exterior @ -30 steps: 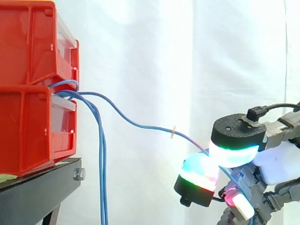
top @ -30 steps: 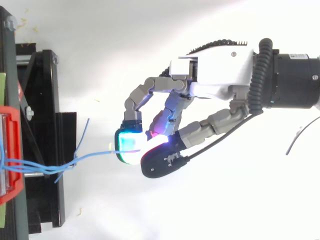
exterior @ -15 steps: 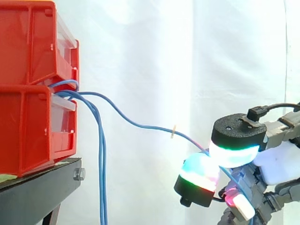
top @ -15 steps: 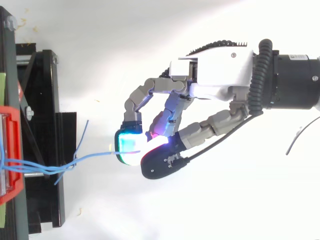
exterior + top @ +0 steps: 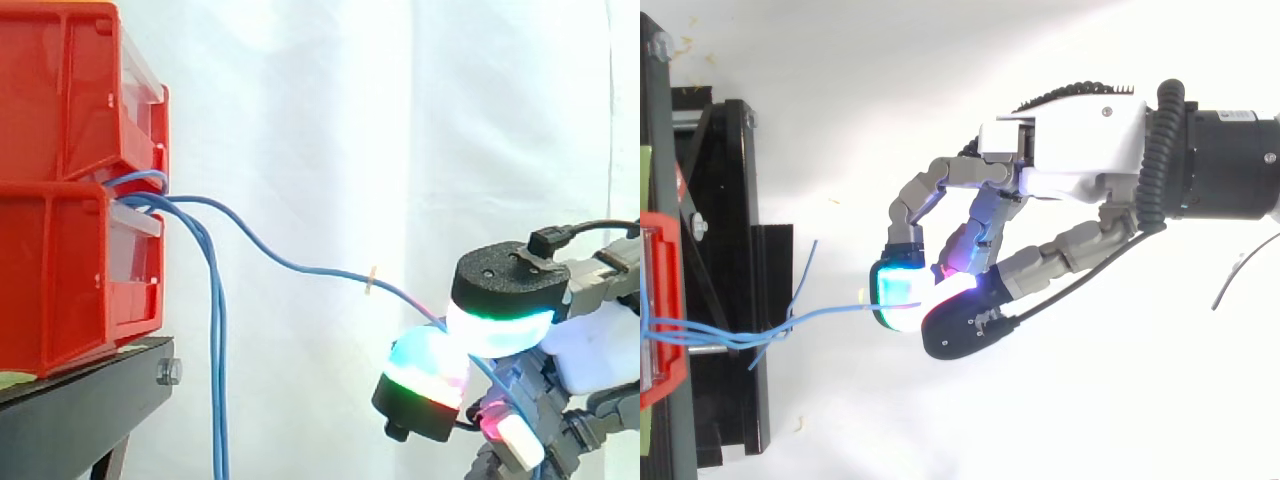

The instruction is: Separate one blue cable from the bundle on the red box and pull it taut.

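Little has shifted in the past second: the hand (image 5: pixel 1060 150) pinches one blue cable (image 5: pixel 300 268) between glowing pads (image 5: pixel 425 365), the strand sagging from two stacked red bins (image 5: pixel 60 100), where the bundle (image 5: pixel 216 380) hangs beside one black stand (image 5: pixel 80 415).

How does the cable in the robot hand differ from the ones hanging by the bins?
The held cable runs sideways, sagging, from the bins to the robot hand, pinched between its pads; the hanging cables drop straight down, untouched. The held cable bears a small pale tag; the hanging cables show none. Both are thin, blue and leave from between the bins.
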Controlling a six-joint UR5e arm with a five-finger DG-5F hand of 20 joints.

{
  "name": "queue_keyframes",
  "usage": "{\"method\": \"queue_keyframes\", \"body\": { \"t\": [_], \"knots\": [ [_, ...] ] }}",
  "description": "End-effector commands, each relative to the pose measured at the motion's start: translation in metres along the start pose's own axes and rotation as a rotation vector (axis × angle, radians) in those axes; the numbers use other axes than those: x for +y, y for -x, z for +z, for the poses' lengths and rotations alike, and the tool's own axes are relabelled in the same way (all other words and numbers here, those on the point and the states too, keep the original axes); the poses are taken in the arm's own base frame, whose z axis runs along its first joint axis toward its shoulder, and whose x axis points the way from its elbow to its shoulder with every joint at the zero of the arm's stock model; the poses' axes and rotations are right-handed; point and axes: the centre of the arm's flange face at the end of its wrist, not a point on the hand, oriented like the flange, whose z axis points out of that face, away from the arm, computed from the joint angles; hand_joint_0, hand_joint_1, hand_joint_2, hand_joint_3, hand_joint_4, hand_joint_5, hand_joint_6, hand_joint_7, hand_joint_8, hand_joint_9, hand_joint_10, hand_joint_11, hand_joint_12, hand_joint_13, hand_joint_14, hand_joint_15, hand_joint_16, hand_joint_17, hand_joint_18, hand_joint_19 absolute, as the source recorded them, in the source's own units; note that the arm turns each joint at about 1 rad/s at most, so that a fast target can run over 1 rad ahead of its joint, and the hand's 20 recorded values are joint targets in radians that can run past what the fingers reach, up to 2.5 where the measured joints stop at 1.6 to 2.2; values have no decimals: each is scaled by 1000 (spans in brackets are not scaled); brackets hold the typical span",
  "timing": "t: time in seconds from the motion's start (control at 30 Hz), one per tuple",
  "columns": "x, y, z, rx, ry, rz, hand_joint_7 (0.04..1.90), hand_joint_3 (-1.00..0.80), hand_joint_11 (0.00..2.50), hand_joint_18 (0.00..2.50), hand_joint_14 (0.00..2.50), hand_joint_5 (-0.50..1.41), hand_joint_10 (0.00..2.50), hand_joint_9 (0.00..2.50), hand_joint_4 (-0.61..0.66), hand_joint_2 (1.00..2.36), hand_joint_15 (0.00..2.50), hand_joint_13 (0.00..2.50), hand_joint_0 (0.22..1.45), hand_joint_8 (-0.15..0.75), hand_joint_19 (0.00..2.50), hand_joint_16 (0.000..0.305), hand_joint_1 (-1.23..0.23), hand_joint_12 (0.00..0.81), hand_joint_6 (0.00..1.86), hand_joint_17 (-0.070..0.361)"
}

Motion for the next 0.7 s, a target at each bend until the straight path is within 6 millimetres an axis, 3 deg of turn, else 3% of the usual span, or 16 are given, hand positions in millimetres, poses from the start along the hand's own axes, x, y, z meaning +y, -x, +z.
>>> {"method": "queue_keyframes", "body": {
  "t": [0.0, 0.67],
  "knots": [
    [0, -1, 0, 1, 0, 0, 1021, -95, 374, 805, 11, -61, 13, 1136, -21, 1152, 287, 792, 611, 349, 524, 57, -851, 388, 901, 127],
    [0, -2, 0, 2, 0, -1, 1020, -95, 378, 797, 11, -61, 15, 1138, -22, 1151, 287, 788, 613, 343, 526, 56, -854, 387, 901, 126]
  ]
}}
